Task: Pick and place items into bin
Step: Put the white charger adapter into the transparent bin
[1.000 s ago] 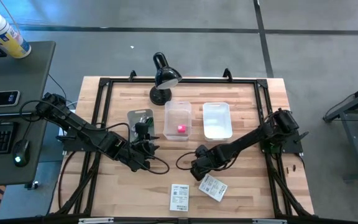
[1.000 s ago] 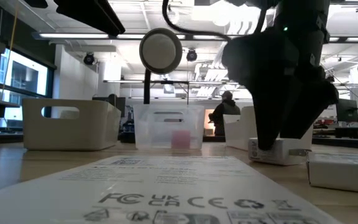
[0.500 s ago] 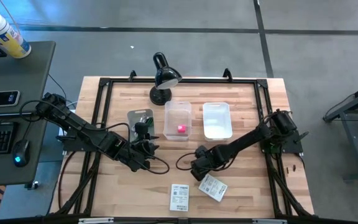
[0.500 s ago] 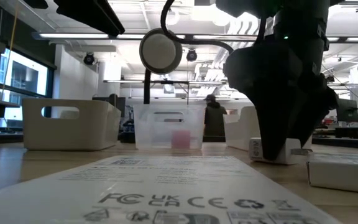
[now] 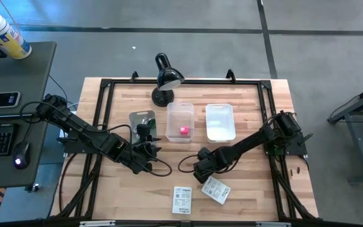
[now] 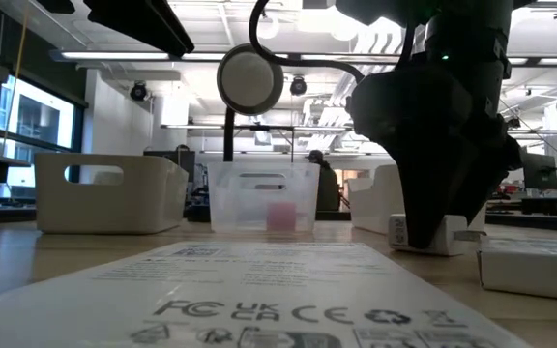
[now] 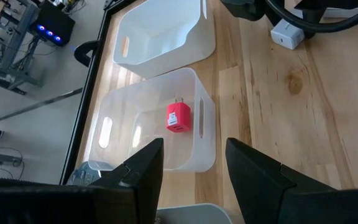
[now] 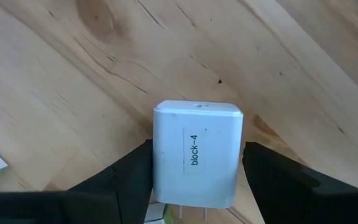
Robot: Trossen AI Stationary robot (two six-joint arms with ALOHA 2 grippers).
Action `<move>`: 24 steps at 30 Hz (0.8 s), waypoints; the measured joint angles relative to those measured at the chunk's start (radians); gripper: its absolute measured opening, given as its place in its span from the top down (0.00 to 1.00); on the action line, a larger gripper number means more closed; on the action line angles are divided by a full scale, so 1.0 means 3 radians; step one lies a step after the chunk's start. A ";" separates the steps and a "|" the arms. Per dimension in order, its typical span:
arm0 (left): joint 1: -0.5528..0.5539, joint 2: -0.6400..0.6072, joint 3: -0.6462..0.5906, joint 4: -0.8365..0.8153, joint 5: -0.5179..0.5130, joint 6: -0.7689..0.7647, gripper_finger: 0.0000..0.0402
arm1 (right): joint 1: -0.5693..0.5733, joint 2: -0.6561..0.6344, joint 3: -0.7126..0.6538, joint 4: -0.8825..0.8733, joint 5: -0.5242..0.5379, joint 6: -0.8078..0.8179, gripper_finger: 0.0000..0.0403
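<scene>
The small white block [image 8: 197, 155], labelled "block-4" and with metal prongs at one end, sits on the wooden surface [image 5: 251, 113] between the fingers of the right gripper [image 8: 197, 186]. We see those jaws spread just wider than the block, with a sliver of gap on each side, so whether they press on it we cannot tell. From the high view the right gripper [image 5: 201, 170] covers the block completely. The left gripper [image 7: 191, 168] hangs with its jaws apart and empty, looking toward the clear bin [image 7: 207, 134] that holds a pink cube [image 7: 178, 117]. Two white printed packets [image 5: 181, 200] lie near the front edge.
</scene>
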 joint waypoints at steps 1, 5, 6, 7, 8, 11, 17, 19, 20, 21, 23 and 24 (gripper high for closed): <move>0.0000 0.0000 0.0000 0.0000 0.0000 0.0000 0.60 | 0.0000 0.0000 0.0000 0.0001 -0.0001 0.0000 0.44; 0.0000 0.0000 0.0000 0.0000 0.0000 0.0000 0.60 | 0.0000 0.0000 0.0000 0.0001 -0.0003 -0.0001 0.48; 0.0000 0.0000 0.0000 0.0000 0.0000 0.0000 0.60 | 0.0000 0.0000 0.0000 0.0001 -0.0003 -0.0001 0.48; 0.0000 0.0000 0.0000 0.0000 0.0000 0.0001 0.60 | 0.0000 0.0000 0.0000 0.0000 -0.0003 -0.0001 0.49; 0.0000 0.0000 0.0000 0.0000 -0.0001 0.0000 0.60 | 0.0000 -0.0001 0.0000 0.0000 -0.0004 -0.0001 0.50; 0.0000 0.0000 0.0000 0.0000 -0.0001 0.0001 0.60 | 0.0000 -0.0001 0.0000 0.0000 -0.0004 -0.0001 0.51; 0.0000 0.0000 0.0000 0.0001 -0.0001 0.0000 0.60 | 0.0000 -0.0002 0.0000 0.0000 -0.0004 -0.0001 0.51; 0.0001 0.0000 -0.0001 0.0001 -0.0001 0.0000 0.60 | 0.0000 -0.0003 0.0000 0.0000 -0.0004 -0.0001 0.51; 0.0000 0.0000 0.0000 0.0001 -0.0001 0.0000 0.60 | 0.0000 -0.0003 0.0000 0.0000 -0.0004 -0.0001 0.51; 0.0000 0.0000 0.0000 0.0001 -0.0001 0.0000 0.60 | 0.0000 -0.0003 0.0000 0.0000 -0.0004 -0.0001 0.51; 0.0000 0.0000 0.0000 0.0001 -0.0001 0.0000 0.60 | 0.0000 -0.0003 0.0000 0.0000 -0.0004 -0.0001 0.51; 0.0000 0.0000 0.0000 0.0002 -0.0001 0.0000 0.60 | 0.0000 -0.0003 0.0000 0.0000 -0.0004 -0.0001 0.51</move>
